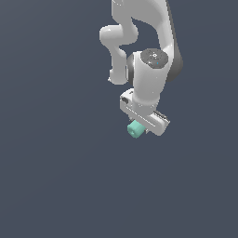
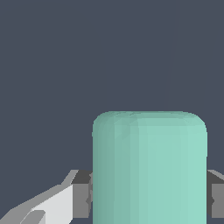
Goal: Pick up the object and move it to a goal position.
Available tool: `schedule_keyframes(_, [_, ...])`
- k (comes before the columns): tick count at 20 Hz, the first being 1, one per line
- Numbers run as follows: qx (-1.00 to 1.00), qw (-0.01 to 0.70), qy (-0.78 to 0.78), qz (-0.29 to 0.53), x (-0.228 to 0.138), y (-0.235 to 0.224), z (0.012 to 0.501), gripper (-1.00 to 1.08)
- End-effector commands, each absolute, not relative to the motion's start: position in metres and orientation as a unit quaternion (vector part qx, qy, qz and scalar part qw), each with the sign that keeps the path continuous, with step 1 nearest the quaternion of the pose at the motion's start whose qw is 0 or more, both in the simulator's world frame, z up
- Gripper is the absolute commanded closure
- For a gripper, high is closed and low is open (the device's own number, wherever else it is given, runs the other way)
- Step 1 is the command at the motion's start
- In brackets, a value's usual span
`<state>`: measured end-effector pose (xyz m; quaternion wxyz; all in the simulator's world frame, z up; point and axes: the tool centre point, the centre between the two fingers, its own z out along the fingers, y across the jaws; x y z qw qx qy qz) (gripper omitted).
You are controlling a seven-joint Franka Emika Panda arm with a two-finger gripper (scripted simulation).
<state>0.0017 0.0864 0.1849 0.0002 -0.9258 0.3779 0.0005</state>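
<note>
The object is a small teal-green cylinder [image 1: 135,129] with smooth sides. In the exterior view it pokes out from under the white gripper [image 1: 139,127] at the end of the white arm. In the wrist view the cylinder [image 2: 149,168] fills the middle between the two grey finger pads [image 2: 81,200], which press against its two sides. The gripper [image 2: 149,201] is shut on the cylinder. In the exterior view the fingers themselves are mostly hidden behind the hand and the cylinder.
The white arm [image 1: 139,51] reaches in from the top of the exterior view. The background is a plain dark blue-grey surface [image 1: 56,162] with no other objects in view.
</note>
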Motion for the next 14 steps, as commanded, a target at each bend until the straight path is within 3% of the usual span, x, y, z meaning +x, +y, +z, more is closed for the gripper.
schedule_keyframes(1, [-0.926, 0.000, 0.378, 0.000, -0.008, 0.095, 0.214, 1.08])
schedule_keyframes(14, [-0.926, -0.001, 0.378, -0.001, -0.054, 0.143, 0.362, 1.08])
